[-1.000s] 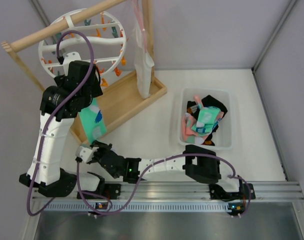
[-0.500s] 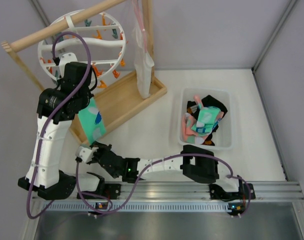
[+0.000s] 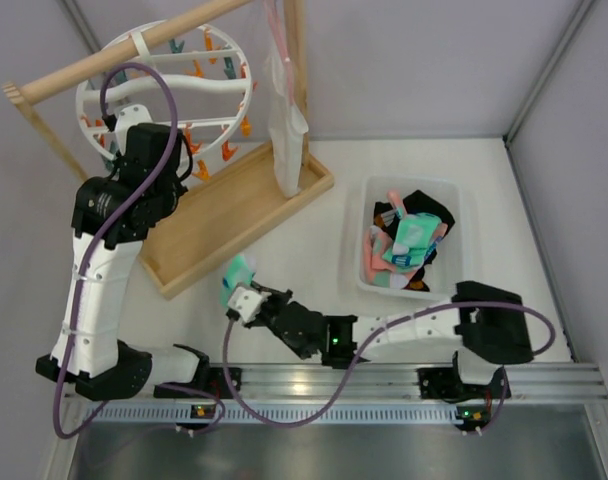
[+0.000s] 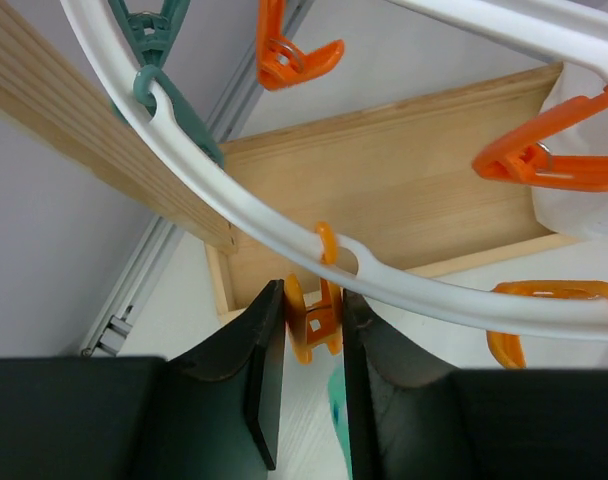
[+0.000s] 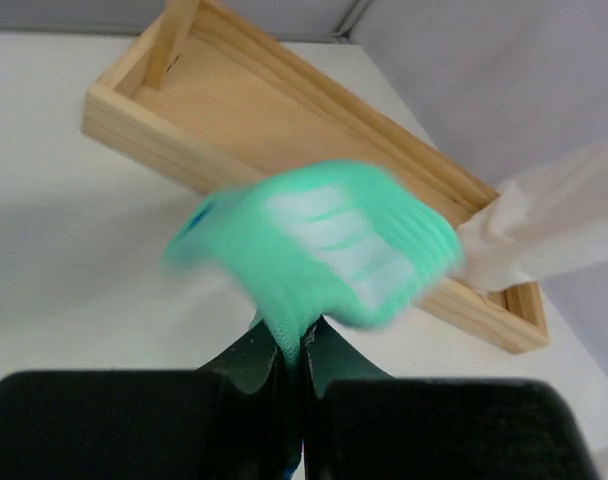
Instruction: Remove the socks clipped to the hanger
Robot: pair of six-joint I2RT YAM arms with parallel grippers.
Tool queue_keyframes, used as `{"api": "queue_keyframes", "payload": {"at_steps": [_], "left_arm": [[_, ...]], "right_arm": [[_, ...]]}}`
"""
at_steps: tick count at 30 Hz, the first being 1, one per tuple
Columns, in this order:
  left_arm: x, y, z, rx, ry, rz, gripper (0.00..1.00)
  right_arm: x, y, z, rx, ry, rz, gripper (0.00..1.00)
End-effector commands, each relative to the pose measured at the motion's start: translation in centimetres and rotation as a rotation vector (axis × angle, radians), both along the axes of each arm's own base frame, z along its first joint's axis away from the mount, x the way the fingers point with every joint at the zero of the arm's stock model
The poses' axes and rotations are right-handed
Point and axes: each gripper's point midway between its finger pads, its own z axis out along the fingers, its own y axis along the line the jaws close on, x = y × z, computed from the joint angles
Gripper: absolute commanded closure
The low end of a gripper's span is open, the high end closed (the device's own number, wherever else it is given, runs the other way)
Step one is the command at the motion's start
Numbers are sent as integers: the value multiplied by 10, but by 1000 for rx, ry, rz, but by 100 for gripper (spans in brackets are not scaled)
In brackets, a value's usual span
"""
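The hanger (image 3: 164, 85), a white ring with orange and teal clips, hangs from the wooden rail at the back left. In the left wrist view its rim (image 4: 234, 195) crosses just above my fingers. My left gripper (image 3: 176, 143) (image 4: 312, 300) has its fingers around an orange clip (image 4: 314, 318) that hangs from the rim. My right gripper (image 3: 242, 292) (image 5: 294, 345) is shut on a teal/mint sock (image 3: 236, 272) (image 5: 324, 240) and holds it above the table in front of the wooden base. A pale bag (image 3: 286, 130) (image 5: 544, 235) hangs at the right end of the rail.
The wooden rail (image 3: 104, 62) stands on a wooden tray base (image 3: 239, 205) (image 4: 404, 180) (image 5: 284, 120). A clear bin (image 3: 454, 190) at the right holds several socks (image 3: 409, 240). Grey walls close the back and sides.
The teal sock has come off the hanger. My right gripper has carried it right and forward, away from the wooden base. My left gripper has stayed at the hanger's clips.
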Motion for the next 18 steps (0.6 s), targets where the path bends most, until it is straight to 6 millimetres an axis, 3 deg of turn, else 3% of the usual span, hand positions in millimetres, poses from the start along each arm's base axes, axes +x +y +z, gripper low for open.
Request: {"api": "queue_keyframes", "payload": {"at_steps": [1, 2, 3, 5, 6, 7, 8, 11, 12, 18], "left_arm": [[-29, 3, -12, -18, 102, -20, 70], [-31, 1, -12, -31, 98, -29, 62], [-31, -1, -12, -42, 96, -35, 42], [-33, -5, -13, -77, 91, -53, 32], [-34, -8, -12, -92, 87, -60, 24], [-36, -14, -13, -128, 87, -82, 2], [-38, -17, -11, -151, 78, -97, 2], [-47, -37, -10, -253, 66, -191, 1], [-49, -42, -10, -274, 60, -217, 1], [-76, -88, 14, -438, -76, -537, 1]], "right_arm": [[7, -53, 87, 284, 56, -95, 100], [8, -71, 109, 331, 71, -106, 100], [10, -82, 99, 289, 112, -128, 100], [21, -109, 110, 319, 181, -175, 100], [33, -127, 99, 250, 197, -229, 100], [38, -138, 102, 244, 212, -254, 100], [42, -154, 113, 288, 236, -278, 100], [64, -198, 118, 264, 277, -374, 100], [79, -217, 118, 251, 277, -435, 100], [116, -290, 114, 211, 271, -590, 100]]}}
